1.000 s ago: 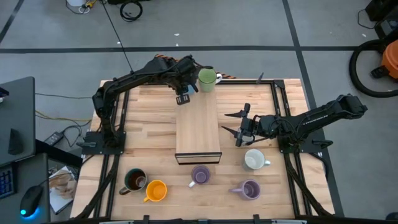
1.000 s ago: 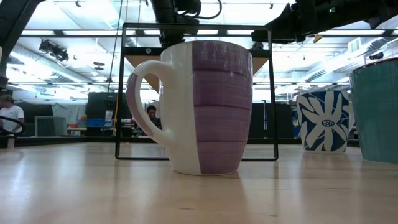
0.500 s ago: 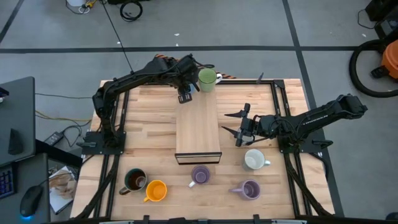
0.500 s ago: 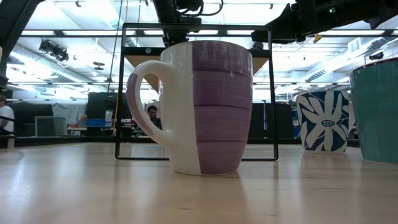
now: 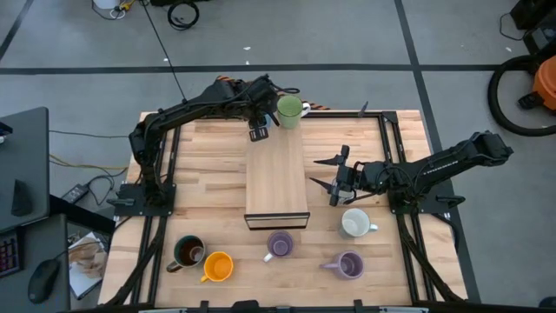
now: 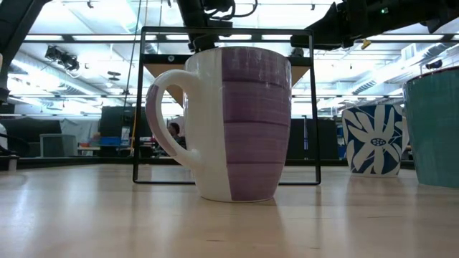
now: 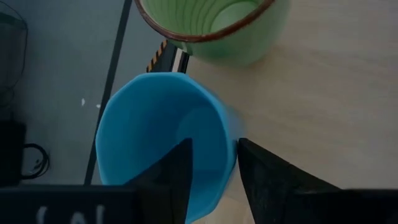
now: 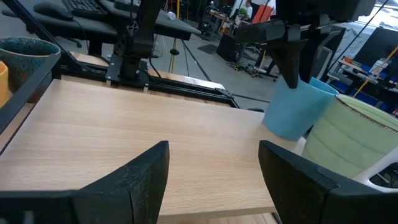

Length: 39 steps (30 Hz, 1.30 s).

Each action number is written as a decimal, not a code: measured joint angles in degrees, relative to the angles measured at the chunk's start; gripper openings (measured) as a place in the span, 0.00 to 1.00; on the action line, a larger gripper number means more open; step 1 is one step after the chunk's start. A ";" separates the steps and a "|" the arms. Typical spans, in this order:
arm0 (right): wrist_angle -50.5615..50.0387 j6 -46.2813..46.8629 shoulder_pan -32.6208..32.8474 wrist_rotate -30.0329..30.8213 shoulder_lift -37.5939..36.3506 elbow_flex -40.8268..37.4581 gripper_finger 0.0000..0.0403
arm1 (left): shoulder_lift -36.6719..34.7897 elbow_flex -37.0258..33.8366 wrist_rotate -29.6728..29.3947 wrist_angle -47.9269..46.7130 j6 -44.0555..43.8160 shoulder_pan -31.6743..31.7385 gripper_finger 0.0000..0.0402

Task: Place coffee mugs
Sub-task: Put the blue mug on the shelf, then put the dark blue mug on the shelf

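My left gripper (image 7: 211,171) reaches to the far end of the raised wooden platform (image 5: 276,178) and is part open around the blue mug's rim, right beside the green mug (image 5: 288,109), which stands on its base there. In the high view the gripper hides the blue mug. My right gripper (image 5: 333,178) waits open to the platform's right. A white mug (image 5: 354,223), two lavender mugs (image 5: 280,245) (image 5: 347,263), an orange mug (image 5: 217,265) and a dark brown mug (image 5: 187,252) stand on the table's near part. My left gripper is letting go of the blue mug's rim wall (image 7: 231,146), one finger (image 7: 177,171) inside the mug and the other (image 7: 264,177) outside. The fingers come from above, pointing down. The mug (image 8: 292,109) is upright below them, base at the platform's far end; whether it rests there I cannot tell.
The platform's top is bare wood between the far mugs and its near edge. In the low view the lavender-striped mug (image 6: 229,122) fills the foreground, with a blue flowered mug (image 6: 373,140) and a teal one (image 6: 434,129) to its right. Black frame rails border the table.
My left gripper has moved a little toward the table's far edge, opening around the blue mug's rim beside the green mug. My right arm has kept still.
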 joint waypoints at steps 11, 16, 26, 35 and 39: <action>0.27 -0.02 0.33 0.02 0.00 0.00 0.63 | 0.00 0.00 -0.30 0.24 0.66 0.48 0.33; 0.48 -0.02 0.27 0.04 0.01 0.00 0.63 | -0.33 -0.09 -0.70 0.09 1.54 0.00 0.33; 0.55 0.76 0.18 0.11 0.01 0.00 0.63 | -2.23 0.02 -3.29 -0.90 3.60 -3.61 0.33; 1.11 0.86 0.18 0.47 0.02 0.02 0.63 | -7.53 0.04 -5.18 -3.16 3.98 -8.26 0.33; 1.07 0.85 0.18 0.50 0.02 0.02 0.63 | -9.52 0.09 0.19 -7.49 -2.99 -11.61 0.33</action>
